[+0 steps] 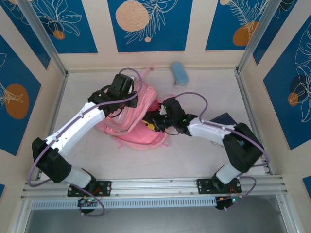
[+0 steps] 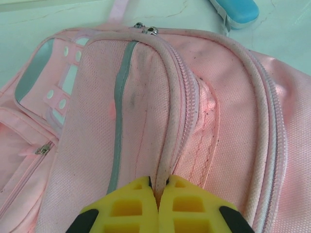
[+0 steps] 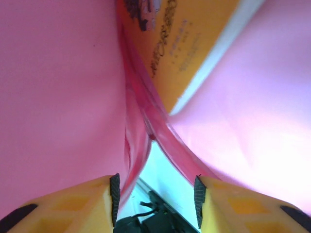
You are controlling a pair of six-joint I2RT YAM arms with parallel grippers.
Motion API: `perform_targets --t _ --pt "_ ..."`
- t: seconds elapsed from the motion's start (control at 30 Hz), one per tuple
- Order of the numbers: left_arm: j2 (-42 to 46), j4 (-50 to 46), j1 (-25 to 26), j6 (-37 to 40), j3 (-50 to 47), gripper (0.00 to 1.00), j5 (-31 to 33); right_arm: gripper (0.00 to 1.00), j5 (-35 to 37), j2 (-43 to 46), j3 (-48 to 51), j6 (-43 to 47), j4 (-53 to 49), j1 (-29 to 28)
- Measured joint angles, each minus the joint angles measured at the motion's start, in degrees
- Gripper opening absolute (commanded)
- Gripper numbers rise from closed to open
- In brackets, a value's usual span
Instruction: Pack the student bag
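Observation:
The student bag (image 1: 133, 128), a big soft pink backpack, lies in the middle of the table. My left gripper (image 1: 127, 92) is at its raised front. In the left wrist view its yellow fingers (image 2: 131, 204) are shut on the piped rim beside the zipper of the bag (image 2: 146, 97). My right gripper (image 1: 156, 121) reaches into the bag's opening from the right. In its wrist view the right gripper (image 3: 156, 194) stands open, with pink lining (image 3: 58, 97) on both sides and a fold of it against the left pad. An orange printed book (image 3: 189, 43) sits deeper inside.
A light-blue pencil case (image 1: 179, 73) lies on the table behind the bag, near the back wall, and shows at the top of the left wrist view as the pencil case (image 2: 235, 12). A dark blue flat item (image 1: 226, 119) lies under the right forearm.

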State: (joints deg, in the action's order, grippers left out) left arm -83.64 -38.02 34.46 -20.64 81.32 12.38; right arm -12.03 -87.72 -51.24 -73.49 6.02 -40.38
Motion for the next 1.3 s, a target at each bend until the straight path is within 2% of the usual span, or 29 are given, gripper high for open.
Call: perform_targets --t 0.13,0.2,0.27,0.33,0.43,0.53,0.7,0.9,1.3 --pt "3.32 1.86 -0.33 0.2 -5.68 0.0 -0.44 0.45 8.61 6.99 1.79 5.07 -11.26 0.0" --pt "5.35 2.51 -0.61 0.35 -9.14 0.06 -0.92 0.49 14.93 10.12 2.6 7.76 -17.0 0.15" --pt "7.19 2.64 -0.87 0.68 -12.15 0.21 -1.51 0.56 21.31 12.81 3.06 10.6 -22.56 0.85" --pt "9.01 2.47 -1.05 0.46 -15.21 0.39 -2.08 0.65 27.1 15.19 3.26 13.44 -27.36 2.62" --pt "11.13 2.12 -1.31 -1.38 -18.71 0.63 -2.36 0.77 32.79 17.77 3.26 17.66 -32.15 8.22" --pt "12.5 2.01 -1.77 -3.89 -20.85 0.73 -2.36 0.84 34.58 17.88 3.21 21.75 -34.51 16.48" --pt "12.92 2.16 -1.88 -6.93 -21.62 0.87 -2.51 0.88 35.85 11.47 -1.31 26.88 -39.06 27.82" --pt "13.29 2.27 -1.88 -8.44 -21.7 1.0 -2.05 0.88 35.17 -2.1 -10.91 31.63 -42.8 35.45" --pt "14.1 2.29 -1.99 -8.55 -21.94 1.0 -1.64 0.87 31.08 -17.25 -16.55 35.06 -47.06 36.61"
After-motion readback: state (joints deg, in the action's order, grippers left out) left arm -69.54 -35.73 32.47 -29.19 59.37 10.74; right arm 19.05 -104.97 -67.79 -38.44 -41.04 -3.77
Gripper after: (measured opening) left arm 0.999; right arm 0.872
